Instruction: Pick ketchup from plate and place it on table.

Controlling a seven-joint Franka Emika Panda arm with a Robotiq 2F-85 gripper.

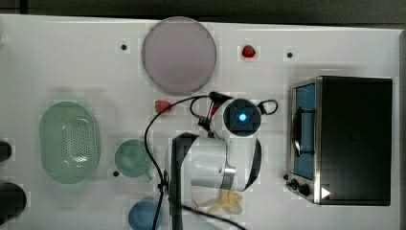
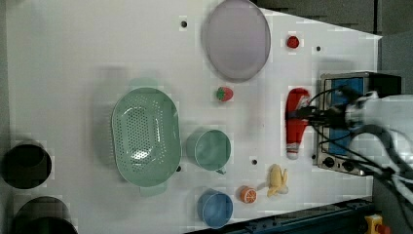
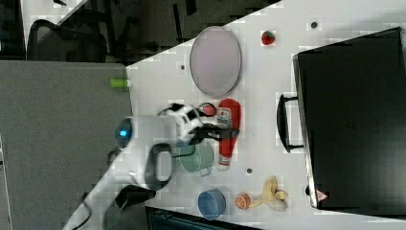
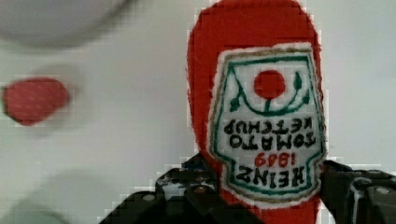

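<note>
1. Top view: the plate (image 1: 179, 54) lies bare near the counter's (image 1: 72, 57) far edge, nothing on it. The arm covers the middle of the counter, so the ketchup is hidden under the wrist here. A strawberry-like piece (image 1: 163, 106) sits just off the plate's near rim, and a small glossy red piece (image 1: 248, 51) lies beside the plate towards the toaster oven (image 1: 342, 139).

2. Left view: the ketchup (image 2: 295, 123) is off the plate (image 2: 236, 39) and is held lengthwise between the strawberry-like piece (image 2: 224, 93) and the toaster oven (image 2: 358, 122), well apart from the plate. The end effector (image 2: 303, 115) reaches across its middle. The bottle hangs well above the counter.

3. Right view: the same picture. The ketchup (image 3: 228, 132) is stretched out below the plate (image 3: 215, 61), its white cap end pointing to the counter's near edge, with the end effector (image 3: 225, 132) closed around its waist.

4. Wrist view: the fingers (image 4: 187, 186) sit on either side of the ketchup (image 4: 261, 93), gripping it. The label reads, upside down, "HEINZ", "1869", "TOMATO KETCHUP", in a green border with a red tomato emblem.

5. Judged progress: the pick is done and the bottle is clear of the plate. What appears left is to settle it on the counter, release, and pull away.
</note>
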